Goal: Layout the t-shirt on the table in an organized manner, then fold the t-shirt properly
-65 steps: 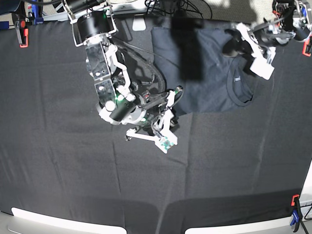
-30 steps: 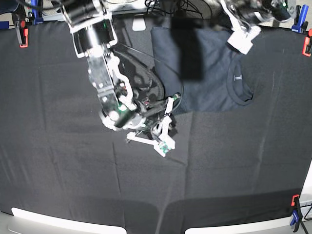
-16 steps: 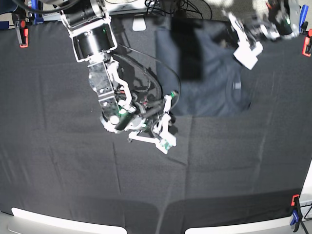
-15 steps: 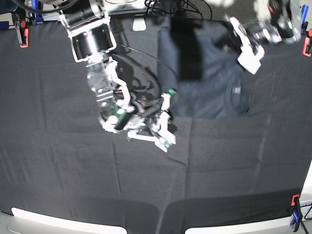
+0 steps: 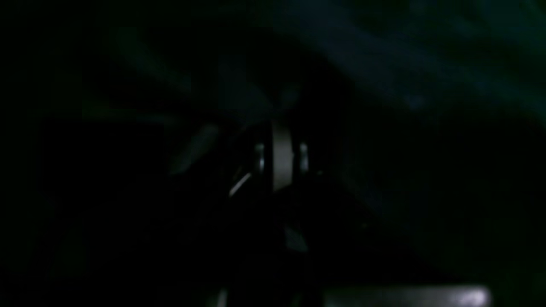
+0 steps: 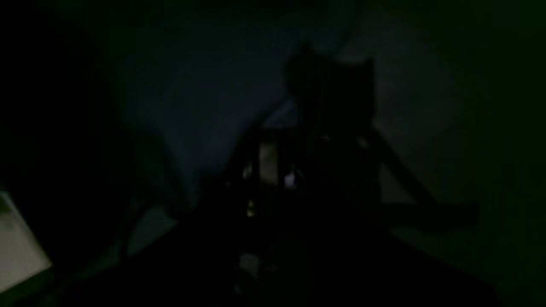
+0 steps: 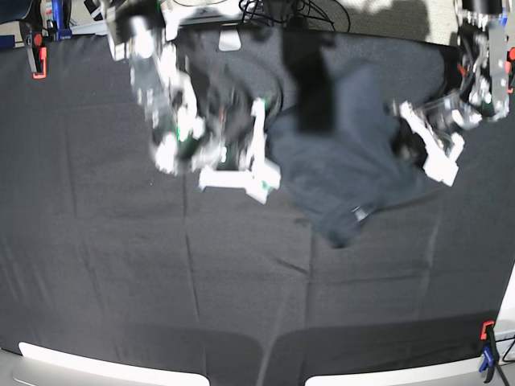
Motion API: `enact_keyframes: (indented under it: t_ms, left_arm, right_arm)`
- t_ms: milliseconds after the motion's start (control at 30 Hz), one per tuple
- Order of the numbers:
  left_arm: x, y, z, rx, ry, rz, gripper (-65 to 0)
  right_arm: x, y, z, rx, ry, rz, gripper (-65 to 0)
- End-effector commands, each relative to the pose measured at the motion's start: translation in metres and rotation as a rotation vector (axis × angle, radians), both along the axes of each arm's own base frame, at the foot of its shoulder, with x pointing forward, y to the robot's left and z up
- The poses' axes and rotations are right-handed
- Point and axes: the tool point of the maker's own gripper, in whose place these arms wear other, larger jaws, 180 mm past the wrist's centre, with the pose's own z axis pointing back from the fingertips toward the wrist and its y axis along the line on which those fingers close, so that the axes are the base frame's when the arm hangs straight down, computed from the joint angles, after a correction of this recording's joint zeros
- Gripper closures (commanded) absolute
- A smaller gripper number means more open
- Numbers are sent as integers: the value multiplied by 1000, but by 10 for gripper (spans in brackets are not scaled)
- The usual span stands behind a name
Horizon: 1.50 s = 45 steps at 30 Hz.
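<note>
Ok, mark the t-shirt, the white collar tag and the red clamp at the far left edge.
t-shirt (image 7: pixel 354 161), base view, middle of the body fabric.
white collar tag (image 7: pixel 360 213), base view, on the tag itself.
red clamp (image 7: pixel 35 58), base view, its red jaw.

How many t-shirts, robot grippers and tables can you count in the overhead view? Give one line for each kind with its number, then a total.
t-shirt: 1
grippers: 2 (left gripper, right gripper)
table: 1
Total: 4
</note>
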Motion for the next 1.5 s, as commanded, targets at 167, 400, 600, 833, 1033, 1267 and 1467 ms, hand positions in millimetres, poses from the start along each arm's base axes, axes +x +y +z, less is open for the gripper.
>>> enact_keyframes:
  t_ms: [167, 400, 600, 833, 1033, 1267, 1467]
  left_arm:
    - [26, -14, 5, -1, -33, 17, 0]
    - [37, -15, 19, -21, -70, 19, 0]
    - [15, -13, 52, -4, -155, 7, 0]
    - [-40, 17, 96, 72, -227, 64, 0]
    - [-106, 41, 101, 102, -91, 115, 0]
    - [-202, 33, 70, 72, 149, 81, 0]
    - [-252, 23, 54, 40, 289, 89, 0]
  right_arm:
    - [-33, 15, 13, 95, -3, 4, 0]
    - [-49, 12, 28, 145, -3, -64, 0]
    - [-48, -23, 50, 170, -51, -196, 0]
    - [-66, -77, 70, 205, -41, -379, 0]
    - [-112, -104, 68, 198, 76, -459, 0]
    - [-190, -121, 47, 141, 301, -509, 0]
    - [-252, -132, 34, 20, 473, -513, 0]
